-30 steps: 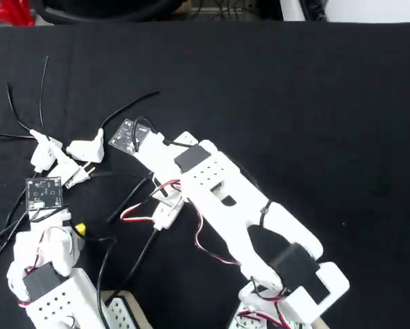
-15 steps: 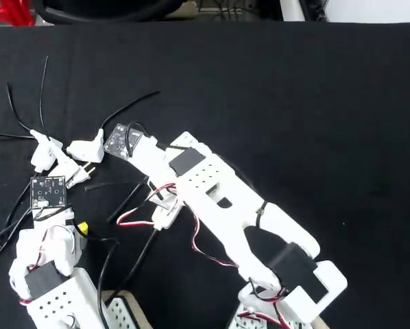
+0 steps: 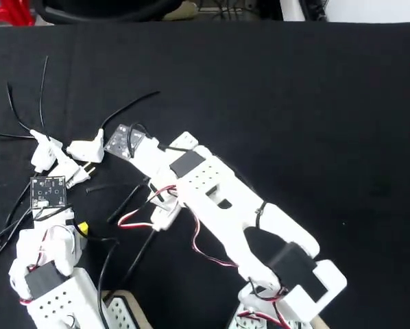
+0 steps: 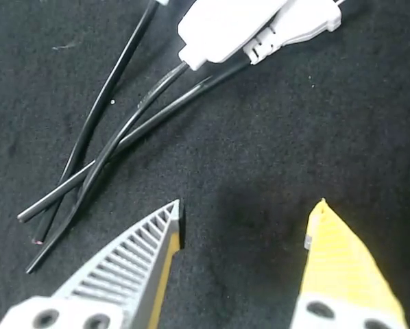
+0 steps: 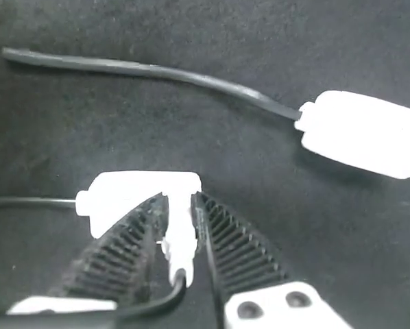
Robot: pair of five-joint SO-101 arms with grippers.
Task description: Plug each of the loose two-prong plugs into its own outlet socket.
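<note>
Left wrist view puts your left gripper (image 4: pixel 246 212) low over the black table cloth (image 4: pixel 273 151). Its jaws are spread wide with nothing between them, a grey ribbed finger (image 4: pixel 147 253) on one side and a yellow one (image 4: pixel 335 253) on the other. Just past the tips you see several black cables (image 4: pixel 116 144) fanning across the cloth and running into a white connector body (image 4: pixel 239 24) that lies flat (plug end or socket end, you cannot tell from here). In the high view your left arm (image 3: pixel 47 274) sits at the near left corner of the table. The white plugs (image 3: pixel 66 166) lie in a loose cluster just ahead of it, one showing its two bare prongs (image 3: pixel 85 176). Your right arm (image 3: pixel 219 199) stretches diagonally from the near edge to that cluster's right side. In the right wrist view your right gripper (image 5: pixel 179 199) is closed down to a narrow gap, its dark ribbed fingers (image 5: pixel 239 240) pressed on either side of a small straight plug (image 5: pixel 140 190). Farther out a white outlet socket lies flat and well apart, with its thin cable (image 5: pixel 157 72) curving away over the cloth.
</note>
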